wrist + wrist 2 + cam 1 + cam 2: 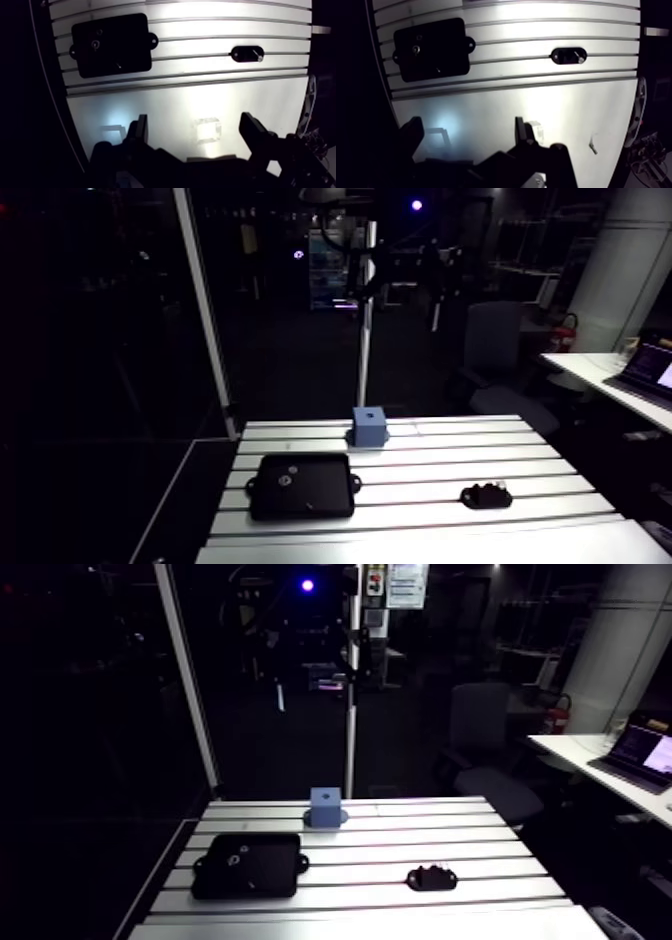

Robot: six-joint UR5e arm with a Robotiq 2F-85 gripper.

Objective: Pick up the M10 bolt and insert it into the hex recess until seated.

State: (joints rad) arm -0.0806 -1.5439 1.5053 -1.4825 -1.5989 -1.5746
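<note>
Wide open at the gripper (195,122): both fingers (141,129) far apart, nothing gripped, only bare table (165,100) seen between them. Hangs over the smooth strip of that table, on the near side of the plate (110,45) and well apart from it, touching nothing.

Ahead of the fingers, flat on the slotted part: the black plate, rectangular, with a small ear at each short side. On its top, toward one corner, a small pale round mark (94,45); too small to tell as a hex recess.

Beside the plate, well apart from it along the same slots: a small black holder (240,53), oval and low. At the holder's end turned away from the plate, a pale metal glint, as far as can be told the bolt (257,54), lying on the holder and not in the plate. Too small to make out head or thread.

Beyond the plate in the arm view, near the table's far edge: a blue cube (369,426), upright, apart from plate and holder alike.
</note>
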